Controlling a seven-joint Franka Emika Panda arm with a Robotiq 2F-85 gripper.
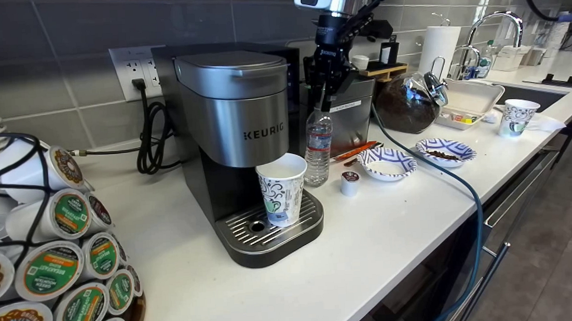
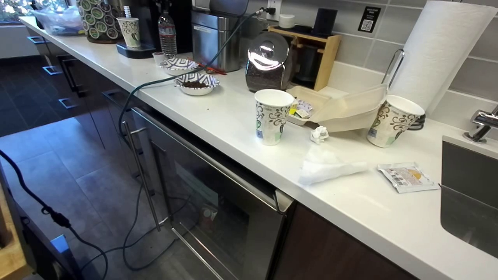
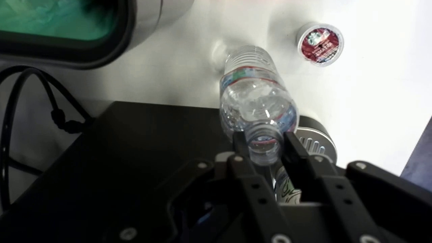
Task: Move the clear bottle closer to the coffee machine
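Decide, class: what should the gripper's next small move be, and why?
Probably opening the gripper to release the clear bottle. In the wrist view, the gripper appears closed on the bottle's neck, and in an exterior view the bottle appears to stand upright on the counter, close beside the coffee machine.

Metal, Plastic, Wood and Paper

In an exterior view: coffee machine (image 1: pixel 245 121), brushed metal face, matt plastic-looking flank; clear bottle (image 1: pixel 318 147), at its 3 o'clock, thin glossy plastic, ribbed; paper cup (image 1: pixel 282 194), at the bottle's 7 o'clock, smooth printed paper. End effector (image 3: pixel 264 143): matt, with glints of bare metal. In an exterior view: steel box (image 2: pixel 204 44), 11 o'clock, satin metal; jar (image 2: pixel 266 74), 12 o'clock, glossy; stand (image 2: pixel 330 58), at the jar's 3 o'clock, smooth wood; towel roll (image 2: pixel 435 54), 2 o'clock, matt paper. Desk (image 1: pixel 375 224): smooth, light sheen. Wall tiles (image 1: pixel 130 20): smooth.
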